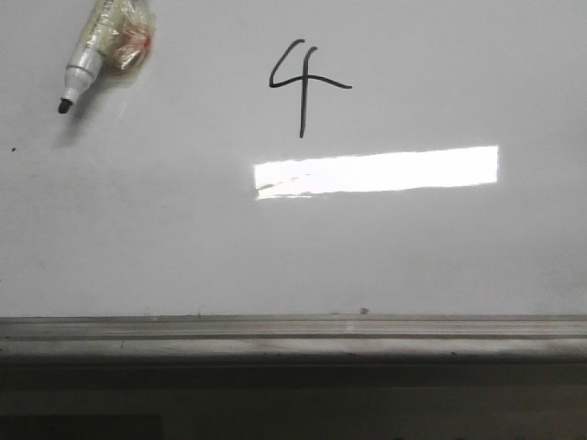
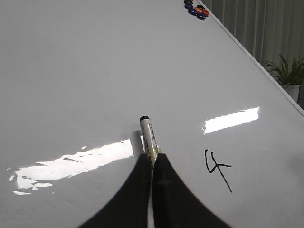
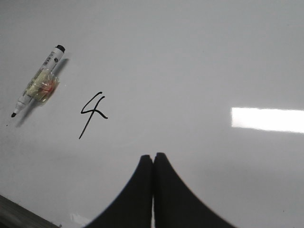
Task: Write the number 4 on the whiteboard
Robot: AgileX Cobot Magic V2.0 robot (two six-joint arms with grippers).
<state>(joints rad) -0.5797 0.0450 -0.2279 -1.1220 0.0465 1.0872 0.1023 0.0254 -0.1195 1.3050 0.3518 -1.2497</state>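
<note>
1. Inspecting the whiteboard (image 1: 459, 257): lying flat, glossy white-grey, with a grey metal rail (image 1: 293, 332) along the near edge in the front view.
2. Noted on the board: the number 4 (image 1: 303, 84), thin black line, open-topped, with a long vertical stroke; placed toward the far middle of the board, just beyond a bright rectangular glare patch (image 1: 376, 170).
3. Found lying loose on the board, to the left of the figure and well apart from it: a marker (image 1: 87, 60), uncapped, black tip pointing toward the near left, with a wad of clear tape (image 1: 128, 41) around its barrel.
4. Left tool (image 2: 152, 159): clenched, black fingers pressed together. Marker's rear end seen just past the fingertips in the left wrist view; no fingers around the marker in the front or right wrist views.
5. Right tool (image 3: 153, 156): clenched on nothing, above bare board, apart from the figure and the marker.
6. Also recorded in the left wrist view: a cluster of blue, orange and red magnets (image 2: 197, 9) at a far corner of the board; a potted plant (image 2: 289, 71) beyond the board's edge.
</note>
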